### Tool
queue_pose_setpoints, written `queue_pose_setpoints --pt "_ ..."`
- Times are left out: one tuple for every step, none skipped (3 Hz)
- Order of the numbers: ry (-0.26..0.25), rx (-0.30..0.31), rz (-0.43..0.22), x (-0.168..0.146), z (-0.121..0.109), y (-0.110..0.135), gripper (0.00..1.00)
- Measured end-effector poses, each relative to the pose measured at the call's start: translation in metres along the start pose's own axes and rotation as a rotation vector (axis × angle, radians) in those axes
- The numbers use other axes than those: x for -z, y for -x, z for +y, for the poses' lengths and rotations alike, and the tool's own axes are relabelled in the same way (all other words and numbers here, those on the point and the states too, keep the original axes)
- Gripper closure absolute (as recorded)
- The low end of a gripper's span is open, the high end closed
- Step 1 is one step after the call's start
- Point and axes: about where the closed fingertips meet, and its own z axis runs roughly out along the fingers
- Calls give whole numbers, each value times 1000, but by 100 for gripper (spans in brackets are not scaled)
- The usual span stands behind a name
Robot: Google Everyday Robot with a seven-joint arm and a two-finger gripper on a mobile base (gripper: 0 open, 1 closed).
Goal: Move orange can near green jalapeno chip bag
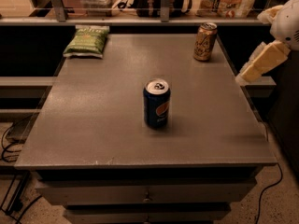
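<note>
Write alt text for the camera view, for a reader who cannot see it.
A grey table holds three things: an orange can upright at the far right, a green jalapeno chip bag lying at the far left, and a dark blue can upright in the middle. The robot's gripper hangs beyond the table's right edge, touching nothing.
</note>
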Motion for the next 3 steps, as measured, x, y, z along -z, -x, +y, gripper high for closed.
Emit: queue_pose_setpoints --pt "-4 -16 -14 -8 -2 5 0" --pt "8 -57 -75 -32 -15 18 0" --pt "-5 -131 -132 -62 -35 23 0"
